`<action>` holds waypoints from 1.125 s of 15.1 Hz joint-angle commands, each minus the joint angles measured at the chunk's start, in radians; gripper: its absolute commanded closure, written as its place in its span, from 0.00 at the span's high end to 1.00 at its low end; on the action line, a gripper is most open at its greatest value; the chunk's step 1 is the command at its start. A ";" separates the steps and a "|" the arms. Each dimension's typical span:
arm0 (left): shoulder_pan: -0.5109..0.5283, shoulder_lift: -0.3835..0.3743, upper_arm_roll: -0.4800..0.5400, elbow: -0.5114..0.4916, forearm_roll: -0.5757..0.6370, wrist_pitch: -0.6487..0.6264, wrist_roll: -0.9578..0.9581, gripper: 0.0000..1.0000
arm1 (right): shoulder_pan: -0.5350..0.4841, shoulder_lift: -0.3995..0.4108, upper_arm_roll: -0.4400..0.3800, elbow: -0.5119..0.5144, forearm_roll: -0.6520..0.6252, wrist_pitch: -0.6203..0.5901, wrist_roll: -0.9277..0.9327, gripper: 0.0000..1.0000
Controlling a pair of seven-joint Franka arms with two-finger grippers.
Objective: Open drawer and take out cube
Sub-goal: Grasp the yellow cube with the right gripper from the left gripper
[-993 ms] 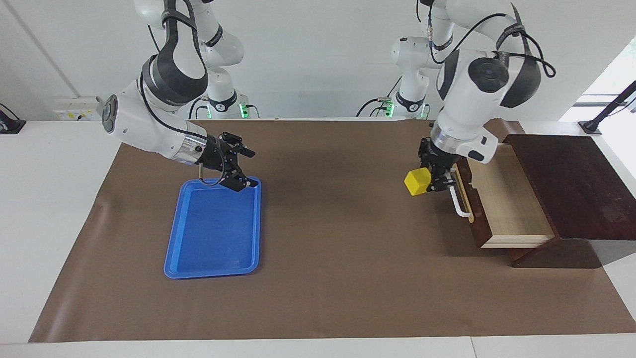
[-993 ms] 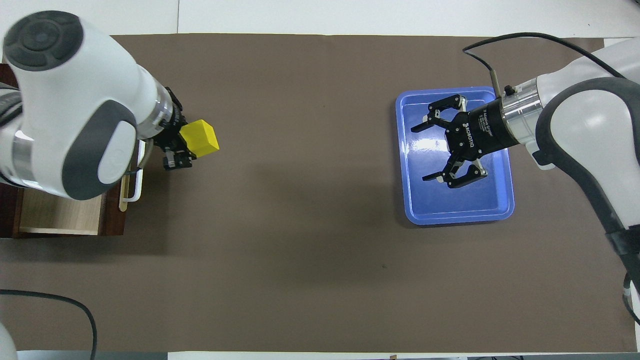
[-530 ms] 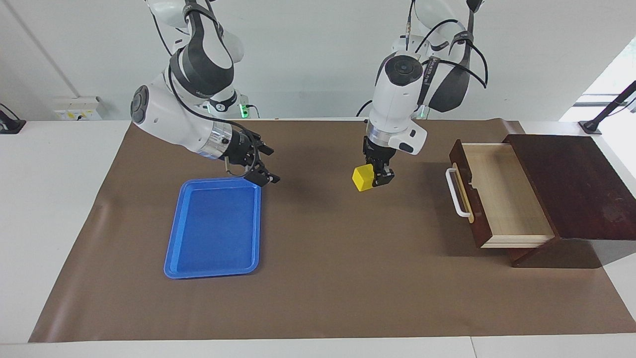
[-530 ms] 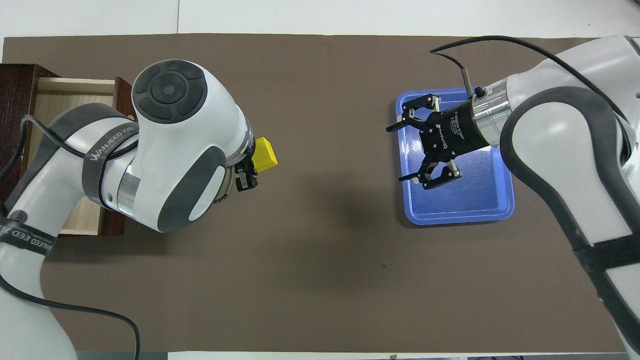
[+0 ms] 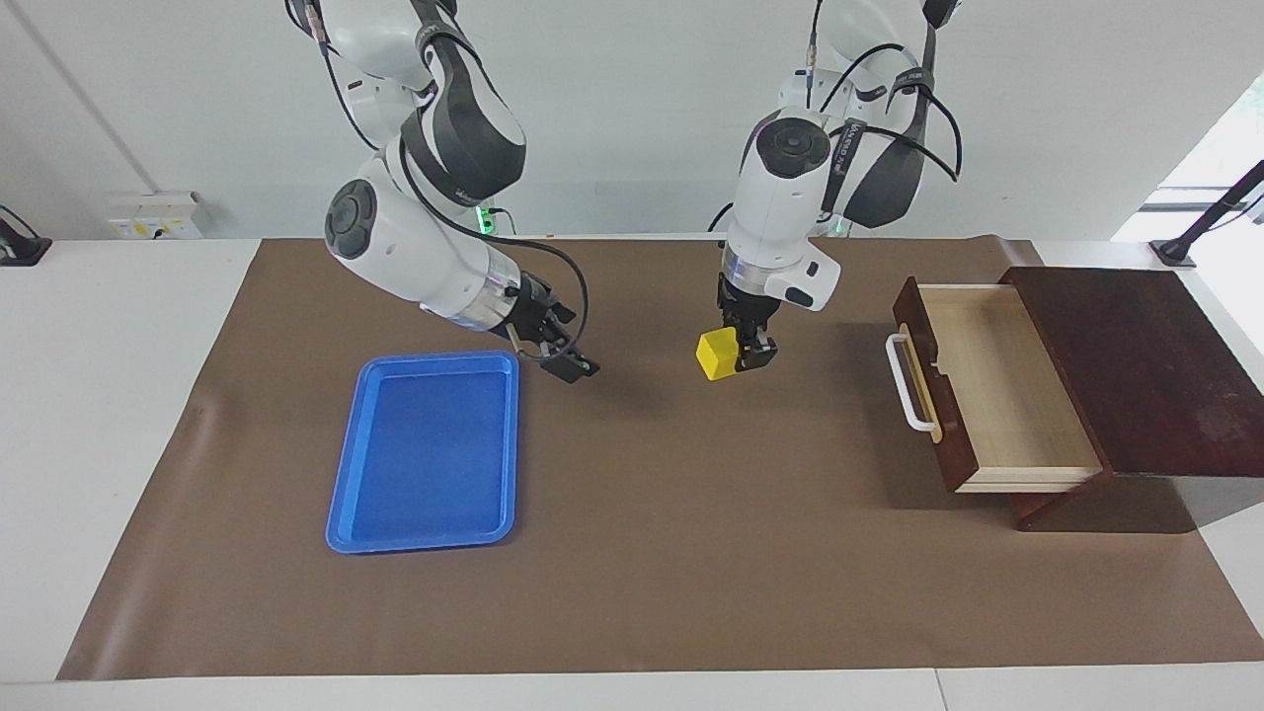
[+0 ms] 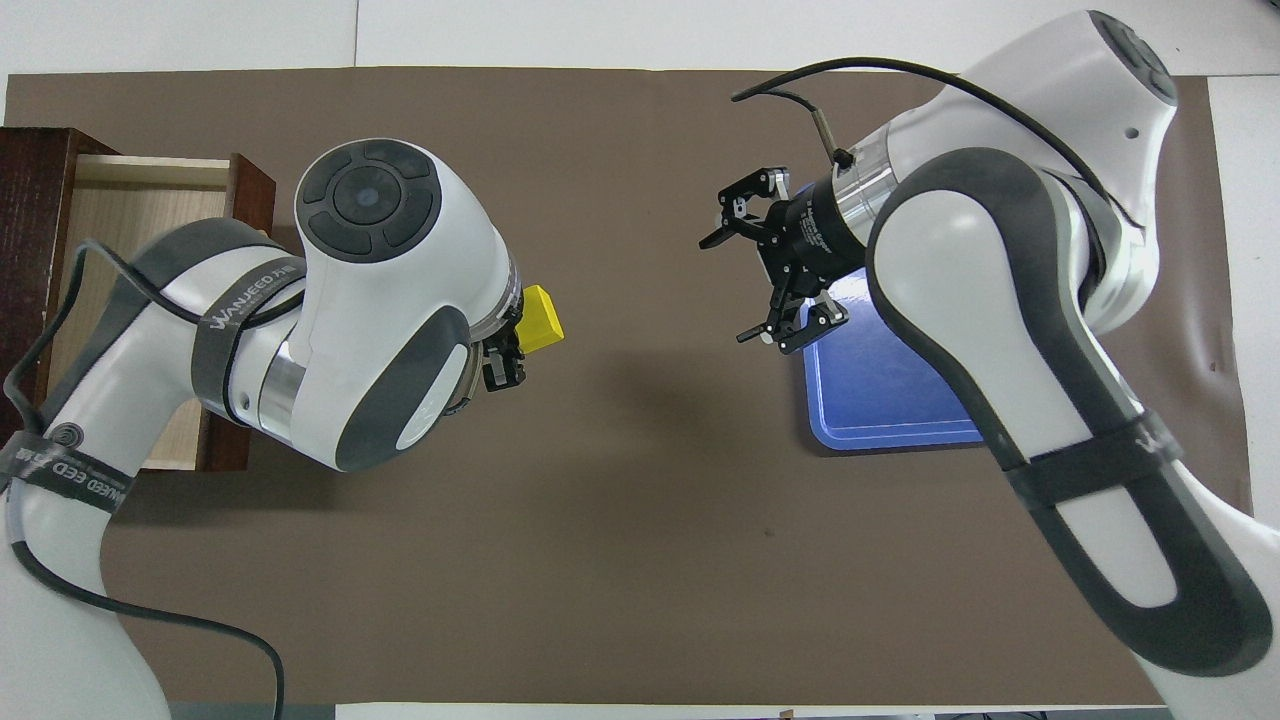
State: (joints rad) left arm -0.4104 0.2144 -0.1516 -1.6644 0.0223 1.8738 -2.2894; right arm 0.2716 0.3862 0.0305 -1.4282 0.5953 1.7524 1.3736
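The drawer (image 5: 997, 385) stands pulled open at the left arm's end of the table, its pale interior bare, its white bar handle (image 5: 904, 380) facing the table's middle. It also shows in the overhead view (image 6: 120, 210). My left gripper (image 5: 736, 354) is shut on the yellow cube (image 5: 716, 354) and holds it over the brown mat, between the drawer and the tray. The cube also shows in the overhead view (image 6: 540, 320). My right gripper (image 6: 745, 270) is open and empty, over the mat beside the tray's edge.
A flat blue tray (image 5: 425, 449) lies on the brown mat (image 5: 691, 553) toward the right arm's end. The dark wooden box (image 5: 1136, 365) holds the drawer. The right arm's elbow covers part of the tray in the overhead view.
My left gripper has carried the cube from beside the drawer's front to over the mat's middle. My right gripper has moved off the tray toward the middle, still open.
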 commanded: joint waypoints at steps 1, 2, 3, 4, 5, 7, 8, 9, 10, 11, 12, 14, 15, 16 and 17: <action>-0.014 -0.013 0.017 -0.023 -0.013 0.030 -0.002 0.00 | 0.058 0.164 -0.004 0.224 -0.040 -0.033 0.094 1.00; -0.014 -0.013 0.017 -0.023 -0.013 0.028 -0.002 0.00 | 0.081 0.174 -0.003 0.227 -0.038 -0.013 0.122 1.00; -0.014 -0.015 0.017 -0.023 -0.013 0.028 -0.002 0.00 | 0.113 0.177 -0.006 0.227 -0.042 0.004 0.146 1.00; -0.014 -0.015 0.017 -0.023 -0.012 0.030 -0.002 0.00 | 0.138 0.177 -0.009 0.227 -0.045 0.007 0.160 1.00; -0.014 -0.015 0.017 -0.023 -0.013 0.030 -0.002 0.00 | 0.144 0.177 -0.008 0.226 -0.045 0.004 0.182 1.00; -0.014 -0.015 0.017 -0.023 -0.013 0.030 -0.002 0.00 | 0.146 0.171 0.000 0.226 -0.039 -0.017 0.211 1.00; -0.014 -0.015 0.017 -0.023 -0.013 0.033 -0.002 0.00 | 0.152 0.169 0.000 0.224 -0.032 -0.024 0.212 1.00; -0.013 -0.015 0.017 -0.023 -0.013 0.033 -0.002 0.00 | 0.155 0.166 0.000 0.219 -0.037 -0.024 0.214 1.00; -0.013 -0.015 0.017 -0.023 -0.013 0.033 -0.002 0.00 | 0.172 0.164 0.000 0.219 -0.040 -0.028 0.219 1.00; -0.013 -0.015 0.017 -0.023 -0.013 0.033 -0.002 0.00 | 0.173 0.164 0.000 0.221 -0.038 -0.036 0.223 1.00; -0.013 -0.015 0.017 -0.023 -0.013 0.033 -0.002 0.00 | 0.173 0.166 0.000 0.222 -0.037 -0.039 0.226 1.00; -0.014 -0.015 0.017 -0.024 -0.013 0.033 -0.002 0.00 | 0.178 0.169 0.000 0.226 -0.042 -0.033 0.237 1.00; -0.014 -0.015 0.017 -0.026 -0.013 0.033 -0.002 0.00 | 0.178 0.169 0.000 0.226 -0.042 -0.028 0.240 1.00; -0.014 -0.017 0.017 -0.029 -0.013 0.033 -0.002 0.00 | 0.187 0.169 -0.001 0.226 -0.043 -0.027 0.240 1.00; -0.014 -0.018 0.017 -0.031 -0.013 0.031 -0.002 0.00 | 0.189 0.171 -0.001 0.227 -0.040 -0.024 0.242 1.00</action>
State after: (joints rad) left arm -0.4106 0.2144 -0.1506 -1.6694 0.0223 1.8898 -2.2894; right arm 0.4518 0.5499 0.0297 -1.2228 0.5693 1.7309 1.5833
